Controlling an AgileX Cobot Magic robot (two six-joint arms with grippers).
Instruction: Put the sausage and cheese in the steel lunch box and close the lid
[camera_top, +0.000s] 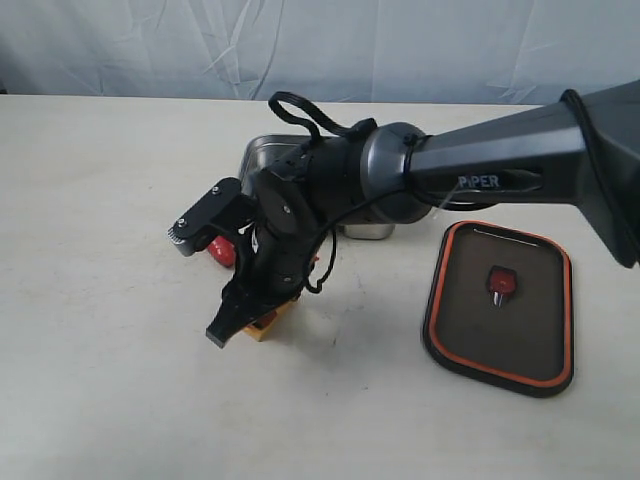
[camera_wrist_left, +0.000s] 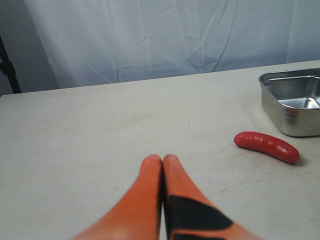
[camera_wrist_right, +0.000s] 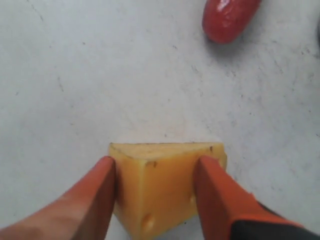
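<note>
The yellow-orange cheese (camera_wrist_right: 165, 195) wedge sits on the table between my right gripper's (camera_wrist_right: 156, 162) orange fingers, which are closing on it. In the exterior view this gripper (camera_top: 262, 312) points down at the cheese (camera_top: 270, 324), left of centre. The red sausage (camera_wrist_right: 229, 17) lies on the table just beyond, partly hidden by the wrist in the exterior view (camera_top: 221, 250). The steel lunch box (camera_top: 268, 150) is mostly hidden behind the right arm. The dark lid (camera_top: 500, 340) with orange rim lies to the right. My left gripper (camera_wrist_left: 162, 159) is shut with nothing in it, well above the table, with the sausage (camera_wrist_left: 266, 146) and lunch box (camera_wrist_left: 292, 100) ahead of it.
The right arm (camera_top: 480, 165) stretches across from the right edge, over the lunch box. The lid's orange-red valve (camera_top: 500, 281) faces up. A white cloth backdrop (camera_top: 320, 45) hangs behind the table.
</note>
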